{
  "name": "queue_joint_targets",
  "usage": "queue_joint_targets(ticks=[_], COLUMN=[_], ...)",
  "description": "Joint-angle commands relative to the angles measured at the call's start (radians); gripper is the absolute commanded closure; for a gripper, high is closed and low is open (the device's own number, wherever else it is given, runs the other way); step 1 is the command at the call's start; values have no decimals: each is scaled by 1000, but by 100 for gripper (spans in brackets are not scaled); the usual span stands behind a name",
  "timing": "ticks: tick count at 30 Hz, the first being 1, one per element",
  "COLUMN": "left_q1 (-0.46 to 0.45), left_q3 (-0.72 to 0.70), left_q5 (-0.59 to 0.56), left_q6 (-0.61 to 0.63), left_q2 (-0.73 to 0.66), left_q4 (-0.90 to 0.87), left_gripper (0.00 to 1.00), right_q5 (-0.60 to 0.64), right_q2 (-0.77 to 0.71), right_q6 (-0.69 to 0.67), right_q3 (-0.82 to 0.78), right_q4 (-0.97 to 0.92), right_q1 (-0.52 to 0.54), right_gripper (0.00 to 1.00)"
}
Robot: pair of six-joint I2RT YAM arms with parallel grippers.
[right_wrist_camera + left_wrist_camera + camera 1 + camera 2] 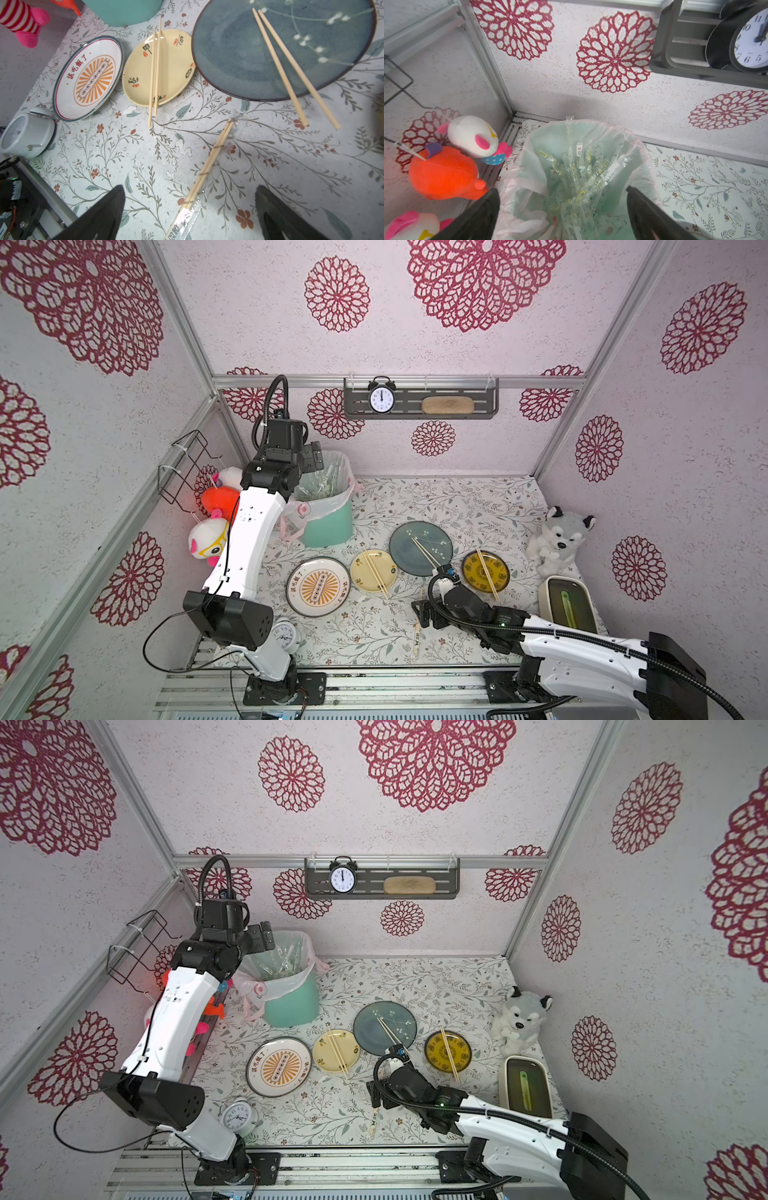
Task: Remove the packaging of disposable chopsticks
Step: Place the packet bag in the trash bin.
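My left gripper (561, 189) hangs open and empty over the green bin (328, 526). Several clear packaging sleeves (579, 172) lie crumpled inside the bin. My right gripper (190, 187) stands open just above the table, its fingers either side of one pair of disposable chopsticks (209, 164). That pair is still inside its clear printed packaging (193, 212) and lies near the table's front edge in both top views (417, 632) (374, 1119). Bare chopstick pairs rest on the yellow plate (375, 572), the blue plate (426, 553) and the dark yellow plate (486, 572).
A white plate with an orange sunburst (318, 587) sits at the front left with nothing on it. A white alarm clock (284, 632) lies by the left arm's base. A husky plush (557, 539) and a cream container (567, 605) stand at the right edge. Plush toys (216, 510) hang on the left wall.
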Motion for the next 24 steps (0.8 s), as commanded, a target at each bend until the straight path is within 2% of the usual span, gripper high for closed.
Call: queue_joint_targets(ticks=[1, 3, 5, 7, 9, 11, 13, 16, 20, 24], left_q1=[-10, 5, -3, -33, -120, -243, -322, -389, -454, -479], left_q3=[-72, -62, -132, -316, -461, -576, -674, -784, -966, -1084], left_q5=[-6, -16, -10, 45, 8, -62, -31, 29, 72, 224], left_q6=[-34, -38, -60, -101, -123, -143, -168, -216, -240, -259], left_q2=[-77, -59, -98, -236, -389, -542, -646, -725, -812, -865], left_q4=[18, -35, -32, 84, 152, 212, 253, 244, 335, 409], left_gripper=[2, 2, 1, 1, 1, 1, 1, 0, 0, 0], right_q5=[37, 38, 41, 51, 77, 86, 89, 70, 42, 41], right_q2=[20, 18, 6, 32, 88, 153, 204, 270, 346, 415], right_q6=[43, 53, 81, 122, 156, 182, 196, 189, 179, 191], right_q3=[12, 11, -8, -7, 5, 26, 51, 92, 137, 163], right_q4=[-37, -45, -39, -56, -80, -109, -125, -122, -118, -154], right_q1=[7, 9, 9, 12, 17, 21, 38, 49, 49, 49], right_gripper=[1, 2, 5, 4, 4, 14, 21, 28, 43, 53])
